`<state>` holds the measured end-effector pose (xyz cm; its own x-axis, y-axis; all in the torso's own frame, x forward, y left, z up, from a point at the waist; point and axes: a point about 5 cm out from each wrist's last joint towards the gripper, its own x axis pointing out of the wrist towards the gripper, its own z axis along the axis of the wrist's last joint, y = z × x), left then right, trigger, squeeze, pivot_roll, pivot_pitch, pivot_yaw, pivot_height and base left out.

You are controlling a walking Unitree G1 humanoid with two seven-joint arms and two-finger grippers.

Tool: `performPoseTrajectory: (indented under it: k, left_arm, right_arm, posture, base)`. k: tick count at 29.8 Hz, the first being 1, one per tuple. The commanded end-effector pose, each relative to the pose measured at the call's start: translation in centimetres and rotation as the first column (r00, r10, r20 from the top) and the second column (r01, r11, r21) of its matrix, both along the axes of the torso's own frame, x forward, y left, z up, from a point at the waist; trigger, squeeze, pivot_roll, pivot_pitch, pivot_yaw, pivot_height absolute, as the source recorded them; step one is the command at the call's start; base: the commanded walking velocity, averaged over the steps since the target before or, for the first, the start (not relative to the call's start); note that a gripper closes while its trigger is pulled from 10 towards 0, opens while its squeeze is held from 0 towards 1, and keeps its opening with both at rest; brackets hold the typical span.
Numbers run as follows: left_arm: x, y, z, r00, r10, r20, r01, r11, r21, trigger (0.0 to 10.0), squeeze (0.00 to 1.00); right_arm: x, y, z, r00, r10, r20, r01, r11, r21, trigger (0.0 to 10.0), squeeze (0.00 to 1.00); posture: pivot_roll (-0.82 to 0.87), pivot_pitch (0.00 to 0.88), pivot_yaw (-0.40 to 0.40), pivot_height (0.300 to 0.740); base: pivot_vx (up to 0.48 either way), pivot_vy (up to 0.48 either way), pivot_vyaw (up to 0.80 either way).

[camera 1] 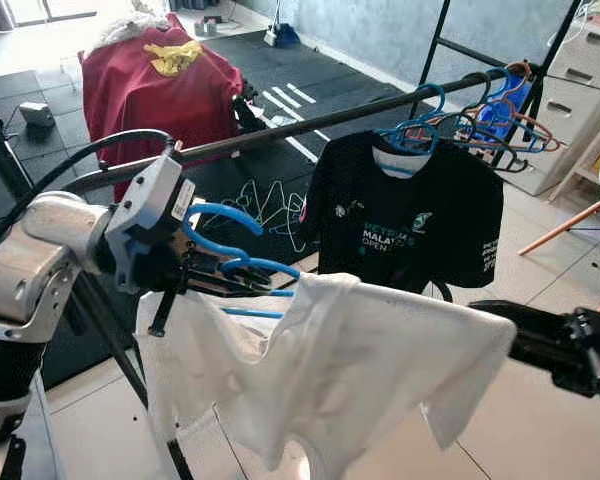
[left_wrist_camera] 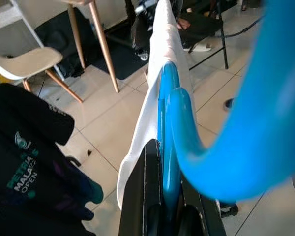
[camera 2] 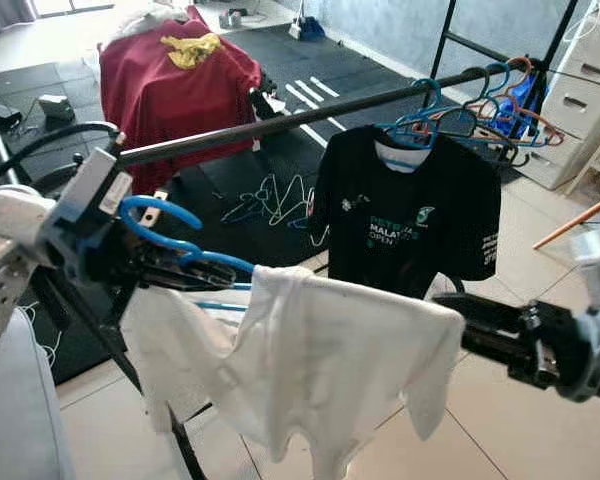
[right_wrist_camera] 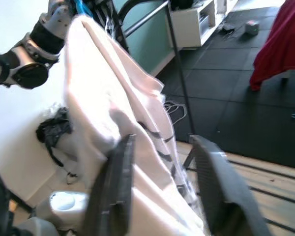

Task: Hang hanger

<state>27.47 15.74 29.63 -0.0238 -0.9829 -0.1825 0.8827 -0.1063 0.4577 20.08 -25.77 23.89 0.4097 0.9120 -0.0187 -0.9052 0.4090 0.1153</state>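
Observation:
My left gripper [camera 1: 230,278] is shut on the neck of a blue hanger [camera 1: 223,238], just under its hook. A white T-shirt [camera 1: 360,360] is draped on that hanger and hangs low in front of me. In the left wrist view the black fingers [left_wrist_camera: 145,196] clamp the blue hanger [left_wrist_camera: 169,147]. The hook sits below and in front of the dark clothes rail [camera 1: 310,125]. My right gripper [camera 2: 472,330] reaches in from the right to the shirt's far shoulder. Its fingers [right_wrist_camera: 113,187] stand apart, with the white cloth [right_wrist_camera: 103,108] lying against one of them.
A black T-shirt [camera 1: 405,215] hangs on the rail, with several bare hangers [camera 1: 500,115] bunched to its right. A red cloth [camera 1: 160,85] covers something at the back left. Loose hangers [camera 1: 265,210] lie on the black mat. White drawers [camera 1: 580,90] stand far right.

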Motion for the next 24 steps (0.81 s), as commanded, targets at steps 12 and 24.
performPoseTrajectory:
  k: [12, 24]
  left_arm:
    - [0.0, -1.3, 0.7, 0.998, -0.054, 0.038, 0.055, 0.998, -0.04, 10.0, 0.0]
    - [0.7, -1.2, -0.1, 0.999, -0.031, 0.032, 0.032, 0.999, -0.019, 10.0, 0.0]
  right_arm:
    - [-0.6, 0.9, 0.9, 0.997, 0.082, 0.004, -0.082, 0.996, 0.014, 10.0, 1.0]
    - [-2.1, -0.3, 6.5, 0.965, 0.056, 0.256, -0.132, 0.948, 0.29, 10.0, 1.0]
  posture:
    - [-0.1, 0.098, -0.002, 0.74]
    - [-0.1, 0.091, 0.0, 0.74]
  base:
    - [0.0, 0.0, 0.0]
    - [0.0, 0.0, 0.0]
